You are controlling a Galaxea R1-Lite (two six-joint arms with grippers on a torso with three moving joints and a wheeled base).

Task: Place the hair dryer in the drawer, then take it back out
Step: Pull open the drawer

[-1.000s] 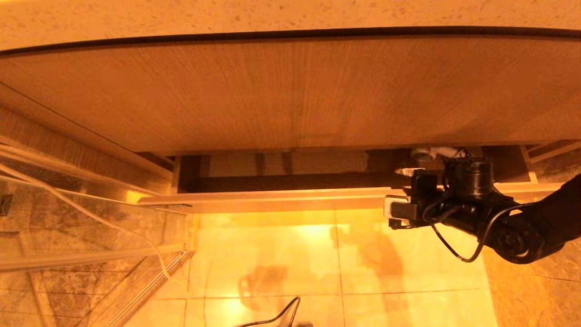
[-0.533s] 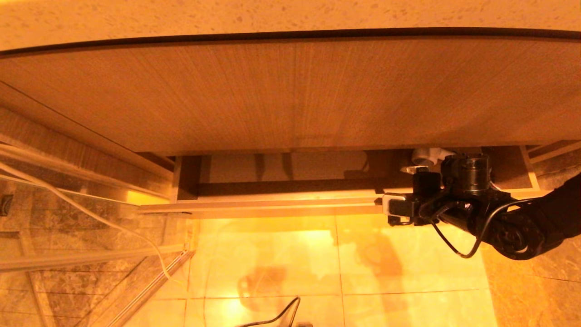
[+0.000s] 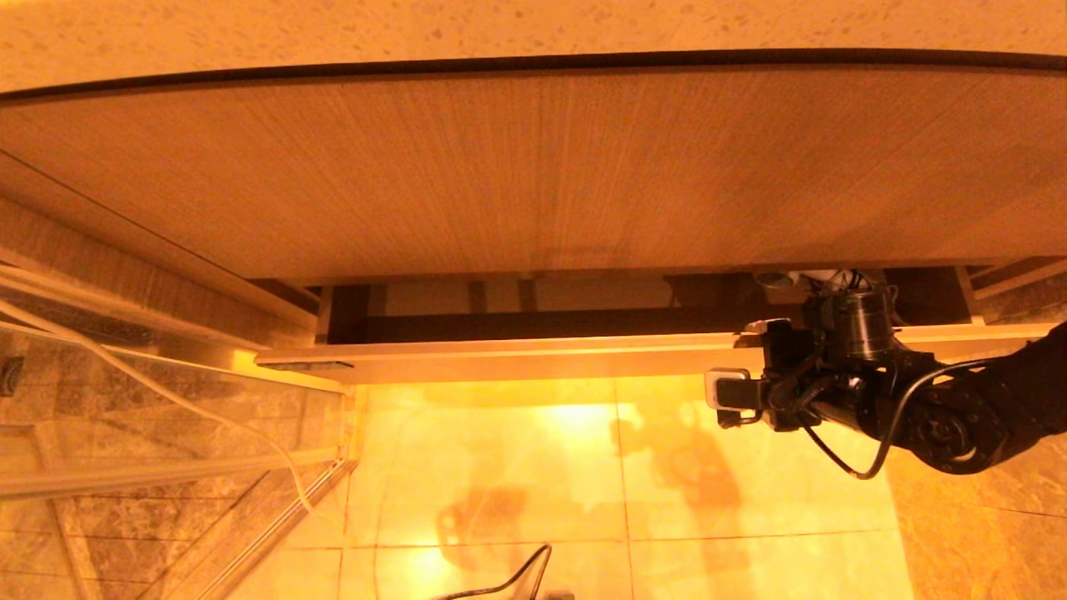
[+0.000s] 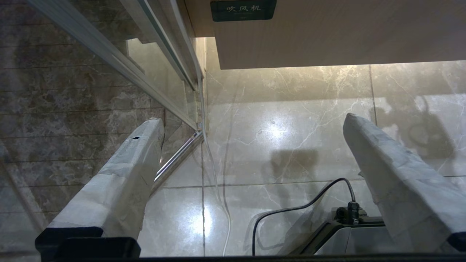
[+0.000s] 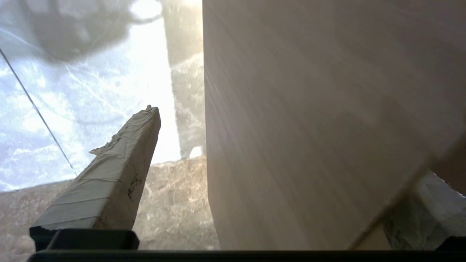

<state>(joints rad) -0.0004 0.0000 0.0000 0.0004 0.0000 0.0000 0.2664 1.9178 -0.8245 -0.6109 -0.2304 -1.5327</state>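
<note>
hair dryer (image 3: 788, 279), small and white with its short barrel lying sideways, rests inside the wide light-wood drawer (image 3: 533, 360) just behind the right gripper (image 5: 276, 174), whose spread, empty fingers straddle the drawer front, while the left gripper (image 4: 251, 153) hangs parked and open.

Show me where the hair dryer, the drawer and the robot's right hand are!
hair dryer (image 3: 779, 280): head view, its round barrel end inside the drawer.
drawer (image 3: 533, 358): head view, its front board's top edge.
right gripper (image 3: 742, 367): head view, between its open fingers.
</note>
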